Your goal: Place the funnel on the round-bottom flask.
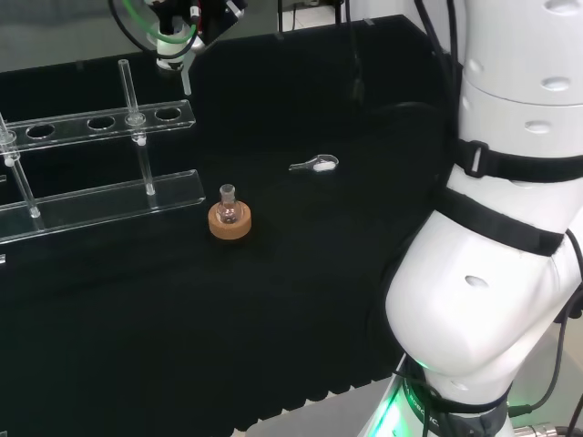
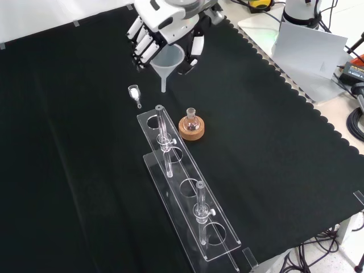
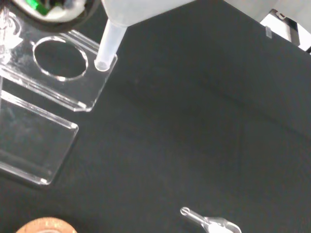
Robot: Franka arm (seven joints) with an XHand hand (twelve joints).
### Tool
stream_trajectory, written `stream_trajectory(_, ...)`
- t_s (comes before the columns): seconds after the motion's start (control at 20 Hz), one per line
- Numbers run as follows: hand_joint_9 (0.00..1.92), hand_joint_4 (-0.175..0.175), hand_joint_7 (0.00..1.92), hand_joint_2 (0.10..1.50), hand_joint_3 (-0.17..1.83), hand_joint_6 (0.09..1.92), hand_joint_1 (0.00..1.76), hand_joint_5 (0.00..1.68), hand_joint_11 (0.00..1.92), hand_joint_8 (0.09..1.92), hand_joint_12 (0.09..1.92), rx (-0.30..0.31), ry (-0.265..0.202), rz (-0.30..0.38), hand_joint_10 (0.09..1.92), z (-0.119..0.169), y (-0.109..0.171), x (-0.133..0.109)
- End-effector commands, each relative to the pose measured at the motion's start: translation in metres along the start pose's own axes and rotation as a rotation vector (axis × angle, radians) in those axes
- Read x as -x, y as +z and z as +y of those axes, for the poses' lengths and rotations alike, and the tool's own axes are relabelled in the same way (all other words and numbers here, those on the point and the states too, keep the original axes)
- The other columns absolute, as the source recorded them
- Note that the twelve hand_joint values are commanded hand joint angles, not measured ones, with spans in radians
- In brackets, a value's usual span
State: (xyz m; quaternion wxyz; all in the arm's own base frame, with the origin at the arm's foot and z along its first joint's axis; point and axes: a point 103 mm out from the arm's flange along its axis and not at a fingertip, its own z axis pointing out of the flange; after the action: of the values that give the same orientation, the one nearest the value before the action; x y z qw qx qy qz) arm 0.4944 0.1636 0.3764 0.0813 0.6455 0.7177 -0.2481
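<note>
— Where's the funnel (image 2: 168,61)?
— Top centre of the front view, held off the table (image 2: 284,142), the hand (image 2: 165,25) with fingers (image 2: 143,48) curled round its cone, spout pointing down.
— And the round-bottom flask (image 2: 191,120)?
— Mid-frame on its cork ring (image 2: 191,129), below and right of the spout, beside the clear rack (image 2: 187,193).

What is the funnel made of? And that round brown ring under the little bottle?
The funnel held by the hand looks like cloudy whitish plastic, since light shows through it dimly. The ring under the round-bottom flask looks like cork: tan, dull and a bit grainy. The flask looks like clear glass.
</note>
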Motion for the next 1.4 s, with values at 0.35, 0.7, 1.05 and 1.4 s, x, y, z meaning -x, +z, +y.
stream_trajectory(0.35,1.13,-0.02,0.7,0.72,0.69,0.75,0.97,0.77,0.67,0.71,1.2,-0.024,0.054,0.003,0.5,-0.044,0.013,0.005)
stream_trajectory(0.7,1.13,-0.021,0.71,0.73,0.69,0.76,0.97,0.77,0.67,0.71,1.19,-0.047,0.069,-0.014,0.5,-0.06,0.029,-0.005)
stream_trajectory(1.05,1.13,-0.019,0.71,0.73,0.7,0.76,0.97,0.78,0.67,0.71,1.19,-0.075,0.074,-0.007,0.5,-0.067,0.047,-0.011)
stream_trajectory(1.4,1.13,-0.02,0.71,0.73,0.7,0.76,0.97,0.78,0.67,0.71,1.19,-0.093,0.061,-0.013,0.5,-0.066,0.059,-0.022)
